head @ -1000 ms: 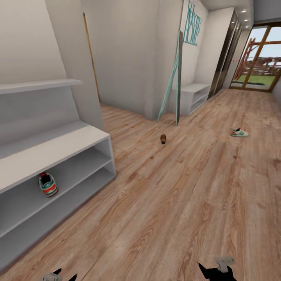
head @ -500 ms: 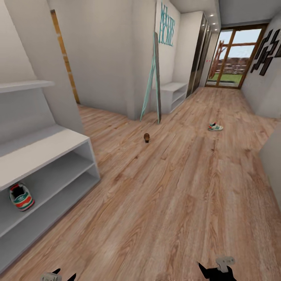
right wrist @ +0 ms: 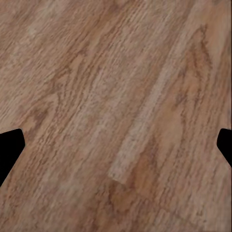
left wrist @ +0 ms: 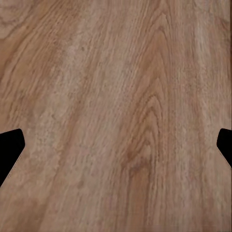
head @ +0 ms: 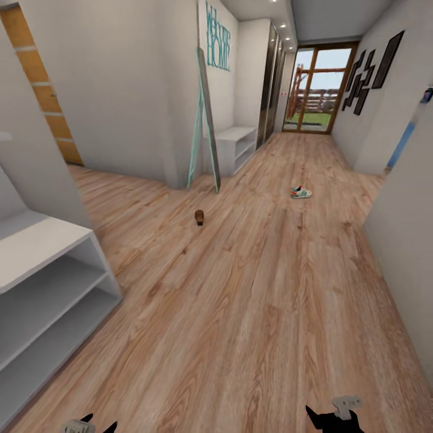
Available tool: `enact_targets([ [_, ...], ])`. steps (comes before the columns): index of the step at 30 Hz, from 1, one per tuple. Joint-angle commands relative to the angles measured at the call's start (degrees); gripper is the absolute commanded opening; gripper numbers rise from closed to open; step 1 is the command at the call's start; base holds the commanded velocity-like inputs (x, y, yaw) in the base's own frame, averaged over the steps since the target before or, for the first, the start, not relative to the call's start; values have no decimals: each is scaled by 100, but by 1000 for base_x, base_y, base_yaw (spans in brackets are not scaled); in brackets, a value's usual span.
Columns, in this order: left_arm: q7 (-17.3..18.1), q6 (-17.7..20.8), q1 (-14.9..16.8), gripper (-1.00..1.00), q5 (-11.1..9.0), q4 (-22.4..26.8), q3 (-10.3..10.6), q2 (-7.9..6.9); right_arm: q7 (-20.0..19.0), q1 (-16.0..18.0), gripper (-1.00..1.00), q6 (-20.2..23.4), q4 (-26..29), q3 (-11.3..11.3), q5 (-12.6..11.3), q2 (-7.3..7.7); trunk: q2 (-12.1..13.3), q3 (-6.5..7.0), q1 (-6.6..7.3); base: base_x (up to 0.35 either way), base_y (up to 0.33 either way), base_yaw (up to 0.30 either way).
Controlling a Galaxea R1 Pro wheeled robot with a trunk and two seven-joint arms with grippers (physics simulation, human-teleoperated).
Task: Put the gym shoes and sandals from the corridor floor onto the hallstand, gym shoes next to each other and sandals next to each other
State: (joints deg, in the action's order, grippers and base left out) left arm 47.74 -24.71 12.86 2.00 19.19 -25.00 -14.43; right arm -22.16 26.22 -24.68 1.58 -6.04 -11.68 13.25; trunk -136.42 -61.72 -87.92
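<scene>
A white gym shoe (head: 300, 192) with green stripes lies on the corridor floor (head: 252, 313), far ahead and slightly right. A small dark brown sandal (head: 199, 217) sits on the floor ahead, left of centre. One end of the pale grey hallstand (head: 42, 252) stands at the left, and the shelves I can see hold nothing. My left gripper (head: 99, 424) and right gripper (head: 334, 420) hang low at the near edge of the head view. Both are open, the left gripper (left wrist: 116, 150) and the right gripper (right wrist: 116, 150) having only floorboards between their black fingertips.
A teal-framed mirror (head: 204, 120) leans on the wall corner. Behind it is a second grey bench (head: 236, 144) under teal lettering. A grey wall (head: 403, 240) juts in at the right. Glass doors (head: 316, 90) close the corridor's far end.
The camera has turned right, so the whole picture has slid left. The hallstand's shelf with a gym shoe on it has left the picture. Both grippers hold the same pose.
</scene>
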Motion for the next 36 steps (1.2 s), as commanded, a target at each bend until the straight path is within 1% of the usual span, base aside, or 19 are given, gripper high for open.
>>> enact_targets([
  [1, 34, -16, 4, 100, 21, -3, -40, 2, -26, 6, 100, -14, -8, -46, -61, -1, -2, -5, -2, 335, 0, -300],
  [12, 34, -16, 4, 100, 6, -3, -40, 2, -26, 6, 100, -10, -8, -46, -56, -18, -2, -5, -2, 337, 0, -300],
  [15, 34, -16, 5, 100, 3, -3, -40, 2, -26, 6, 100, -10, -8, -46, -56, -20, -2, -5, -2, 337, 0, -170],
  [21, 34, -16, 4, 100, 0, -3, -40, 2, -40, 6, 100, -9, -8, -52, -54, -23, -2, -5, -2, 337, 40, -34],
  [36, 34, -16, 4, 100, -7, -3, -43, 2, -52, 6, 100, -3, -8, -55, -53, -9, -2, -5, -2, 337, 111, -1],
])
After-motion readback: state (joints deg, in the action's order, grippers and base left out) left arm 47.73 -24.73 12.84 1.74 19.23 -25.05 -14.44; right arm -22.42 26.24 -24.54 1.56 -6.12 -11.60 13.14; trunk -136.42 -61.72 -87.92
